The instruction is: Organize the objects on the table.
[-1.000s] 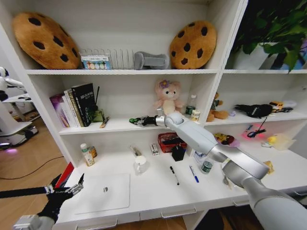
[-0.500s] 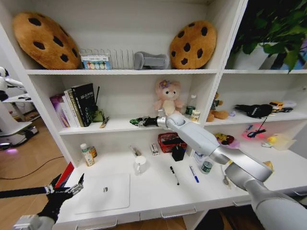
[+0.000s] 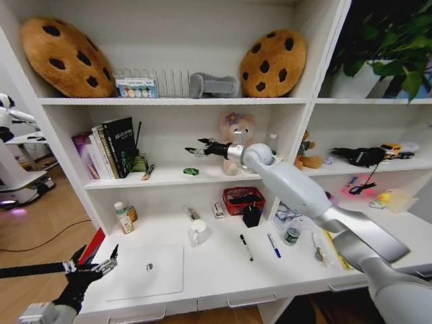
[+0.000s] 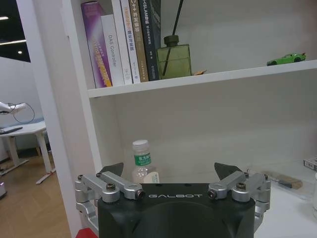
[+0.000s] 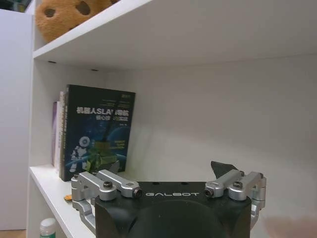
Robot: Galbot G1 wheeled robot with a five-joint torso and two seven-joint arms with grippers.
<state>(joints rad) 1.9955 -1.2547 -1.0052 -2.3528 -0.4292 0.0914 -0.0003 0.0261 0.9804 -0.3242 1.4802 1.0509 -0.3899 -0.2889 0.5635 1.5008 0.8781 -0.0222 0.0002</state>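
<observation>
The small green toy car (image 3: 191,171) sits on the middle shelf (image 3: 162,179) of the white unit, apart from any gripper, and it also shows far off in the left wrist view on the shelf edge. Just above and beside it, the right gripper (image 3: 196,149) hangs in the shelf bay with its fingers spread and nothing between them, so the placing of the car looks done and the arm appears free for another item. Down on the bench (image 3: 223,270) lie the closed silver laptop (image 3: 147,271), the black pen (image 3: 245,247) and the blue pen (image 3: 273,245), the two pens side by side and well apart from the laptop. A fair guess is that one of the pens comes next, which would call for the right arm to clear the shelf and drop low over the bench. The left gripper (image 3: 91,268) hovers open and empty off the bench's left front corner, idle. The right wrist view shows the books (image 5: 96,134) at the shelf's end close up; the left wrist view adds a green glass bottle (image 4: 173,59) beside those books and a white-capped bottle (image 4: 142,163) on the bench below.
</observation>
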